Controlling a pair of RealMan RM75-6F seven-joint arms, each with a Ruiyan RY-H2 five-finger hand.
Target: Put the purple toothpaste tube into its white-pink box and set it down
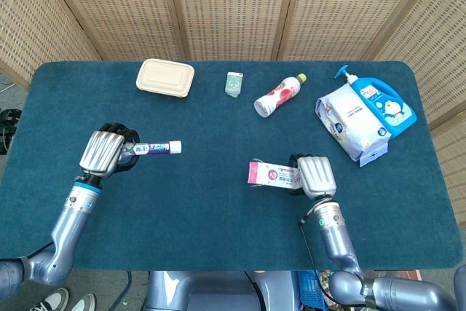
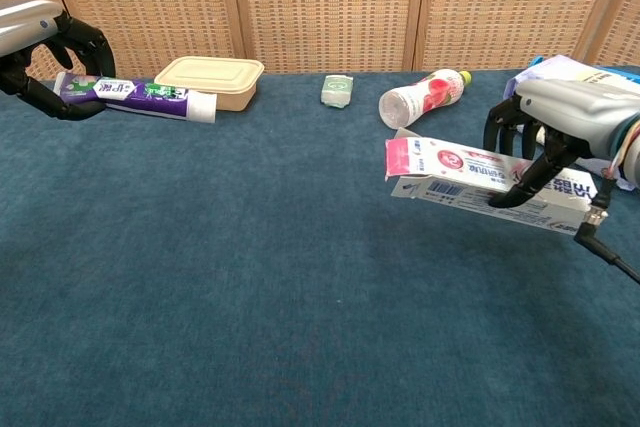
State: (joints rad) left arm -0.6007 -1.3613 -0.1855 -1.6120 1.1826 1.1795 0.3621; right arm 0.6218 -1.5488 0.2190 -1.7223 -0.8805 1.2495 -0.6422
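My left hand (image 1: 108,152) (image 2: 48,59) grips the purple toothpaste tube (image 1: 153,148) (image 2: 140,97) by its rear end, lifted off the cloth at the left. Its white cap points right, toward the middle. At the right, my right hand (image 1: 313,175) (image 2: 560,132) holds the white-pink box (image 1: 273,175) (image 2: 470,175) above the table. The box lies level, its open flap end turned left toward the tube. A wide gap separates tube and box.
Along the far side of the blue table (image 1: 218,216) lie a beige lunch box (image 1: 165,77), a small green packet (image 1: 234,84) and a tipped bottle (image 1: 279,95). A wipes pack (image 1: 348,123) and a blue pump bottle (image 1: 384,103) sit at the far right.
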